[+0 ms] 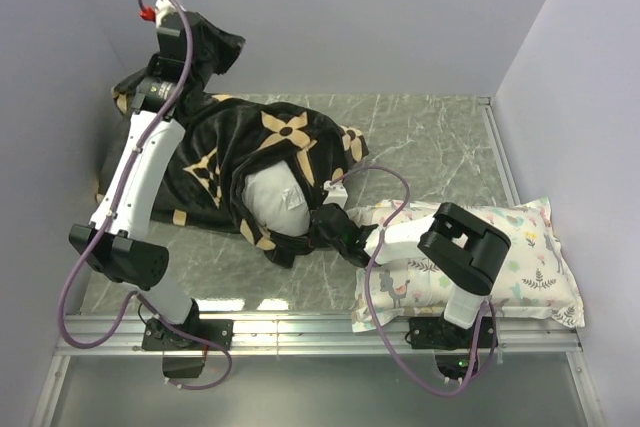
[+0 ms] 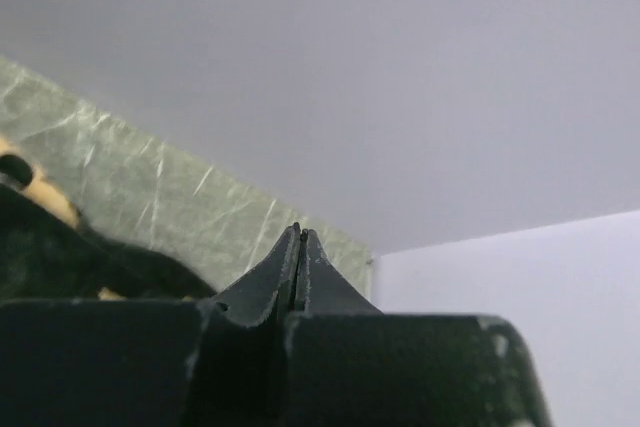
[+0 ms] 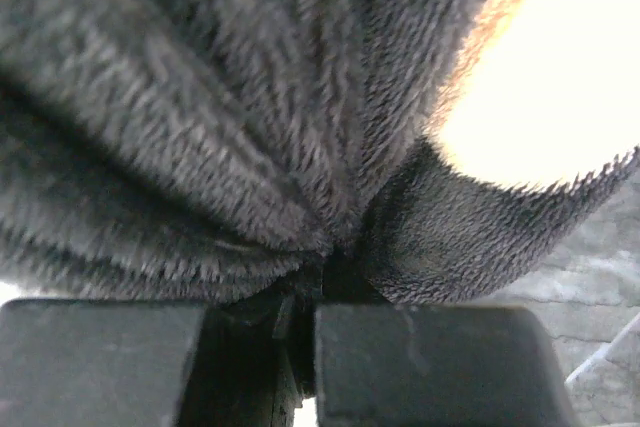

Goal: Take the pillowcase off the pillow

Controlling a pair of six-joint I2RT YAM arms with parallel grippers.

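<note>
At the right pincer (image 3: 318, 287), clamps on bunched pillowcase (image 1: 215, 172), white pillow (image 1: 275, 199) just beside; at the left pincer (image 2: 300, 247), presses together, tips touching, pillowcase close by.

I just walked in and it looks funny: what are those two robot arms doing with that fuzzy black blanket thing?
They are taking a cover off a pillow. The right arm has its jaws shut on a bunched edge of the fuzzy black pillowcase with tan flower shapes. The plump white pillow peeks out there but is mostly inside. The left arm reaches to the far corner, jaws shut; whether they pinch fabric is unclear.
</note>
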